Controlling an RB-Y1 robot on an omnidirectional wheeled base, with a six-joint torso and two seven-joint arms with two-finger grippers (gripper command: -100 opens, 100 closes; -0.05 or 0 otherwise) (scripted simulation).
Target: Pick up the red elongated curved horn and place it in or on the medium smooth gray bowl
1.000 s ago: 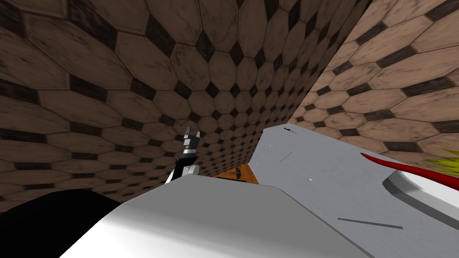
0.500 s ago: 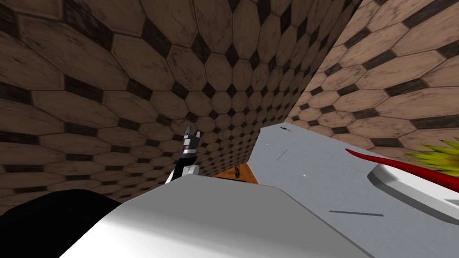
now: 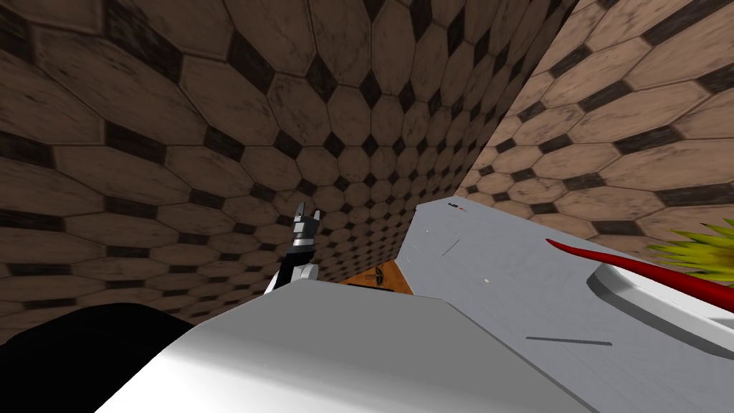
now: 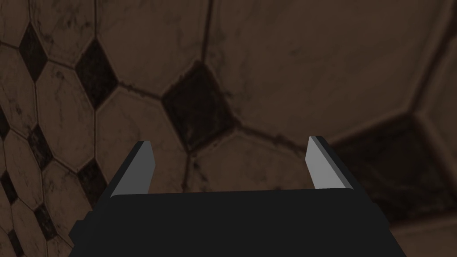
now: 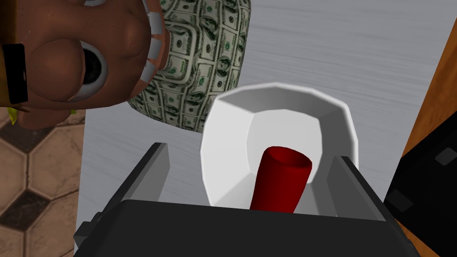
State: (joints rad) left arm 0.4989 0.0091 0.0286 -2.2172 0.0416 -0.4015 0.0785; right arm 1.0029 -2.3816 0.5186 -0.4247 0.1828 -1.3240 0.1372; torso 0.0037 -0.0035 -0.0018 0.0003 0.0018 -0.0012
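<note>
- Left jaws: wide apart and empty, facing brown tiles [image 4: 267, 67].
- Right jaws: spread wide, gripping nothing. The red horn [image 5: 281, 178] sits untouched between them, thick end toward them, resting in the pale grey bowl [image 5: 276, 96] just ahead on the worktop [image 5: 357, 53].
- The horn looks stiff, smooth and probably light. Its thick end offers the surest hold, since the taper would likely slip.

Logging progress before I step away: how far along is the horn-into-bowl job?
Done: the red horn rests with its wide end inside the pale grey bowl. In hand: nothing; the right gripper is open, fingers either side of the horn, apart from it. Left: pull that hand clear. The left gripper is open, idle.
</note>
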